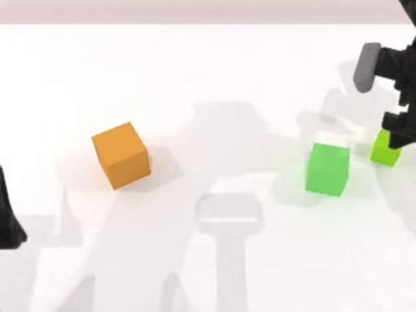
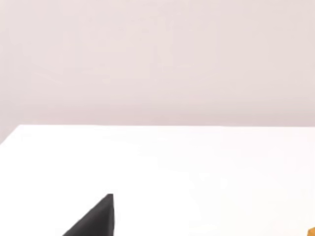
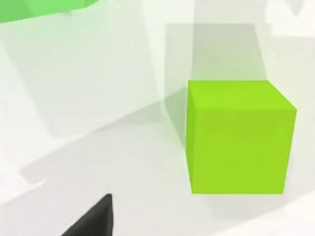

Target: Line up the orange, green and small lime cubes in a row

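A: Top view puts the small lime cube (image 1: 385, 148) at the far right, just beside the green cube (image 1: 328, 169); the orange cube (image 1: 121, 155) sits well apart at left.

B: Right gripper (image 1: 402, 133) hangs over it?

A: Yes, but whether it is wide or narrow I cannot tell. Left arm (image 1: 9, 218) is parked at the left edge.

B: Handling?

A: Probably light, rigid, smooth; pinch two opposite flat sides (image 3: 236, 147), squarely.

A plain white table (image 1: 214, 78) is seen, spread beneath and around the right gripper. Grey shadows are cast across it. A pale wall (image 2: 157, 59) is shown beyond its far edge.
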Robot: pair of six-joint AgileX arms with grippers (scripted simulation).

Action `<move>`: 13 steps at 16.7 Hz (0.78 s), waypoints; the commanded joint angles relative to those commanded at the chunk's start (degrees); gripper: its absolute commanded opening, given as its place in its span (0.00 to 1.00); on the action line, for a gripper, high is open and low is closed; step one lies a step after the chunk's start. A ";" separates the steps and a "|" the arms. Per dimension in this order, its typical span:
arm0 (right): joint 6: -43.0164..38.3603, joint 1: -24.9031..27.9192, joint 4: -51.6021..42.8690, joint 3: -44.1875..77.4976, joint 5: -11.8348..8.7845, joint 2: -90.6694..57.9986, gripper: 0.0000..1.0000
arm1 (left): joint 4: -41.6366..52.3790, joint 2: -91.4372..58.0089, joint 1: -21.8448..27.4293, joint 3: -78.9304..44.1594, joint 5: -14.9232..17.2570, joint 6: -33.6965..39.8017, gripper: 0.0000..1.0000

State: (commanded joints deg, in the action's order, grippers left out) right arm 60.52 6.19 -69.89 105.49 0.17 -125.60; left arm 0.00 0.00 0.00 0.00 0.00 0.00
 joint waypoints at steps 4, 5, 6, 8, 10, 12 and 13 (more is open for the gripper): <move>0.03 -0.10 2.42 -2.02 0.01 -0.62 1.00 | 0.00 0.00 0.00 0.00 0.00 0.00 1.00; 0.02 -0.04 4.38 -3.34 0.01 -1.22 1.00 | 0.00 0.00 0.00 0.00 0.00 0.00 1.00; -0.02 -0.02 6.85 -4.85 0.02 -1.96 1.00 | 0.00 0.00 0.00 0.00 0.00 0.00 1.00; -0.13 0.02 12.20 -8.12 0.03 -3.55 1.00 | 0.00 0.00 0.00 0.00 0.00 0.00 1.00; -0.17 0.07 16.04 -10.79 0.05 -4.91 1.00 | 0.00 0.00 0.00 0.00 0.00 0.00 1.00; -0.16 0.09 17.44 -11.89 0.06 -5.55 1.00 | 0.00 0.00 0.00 0.00 0.00 0.00 1.00; -0.16 0.09 17.44 -11.89 0.06 -5.55 1.00 | 0.00 0.00 0.00 0.00 0.00 0.00 1.00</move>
State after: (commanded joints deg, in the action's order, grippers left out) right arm 60.35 6.28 -52.44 93.60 0.23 -131.15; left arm 0.00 0.00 0.00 0.00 0.00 0.00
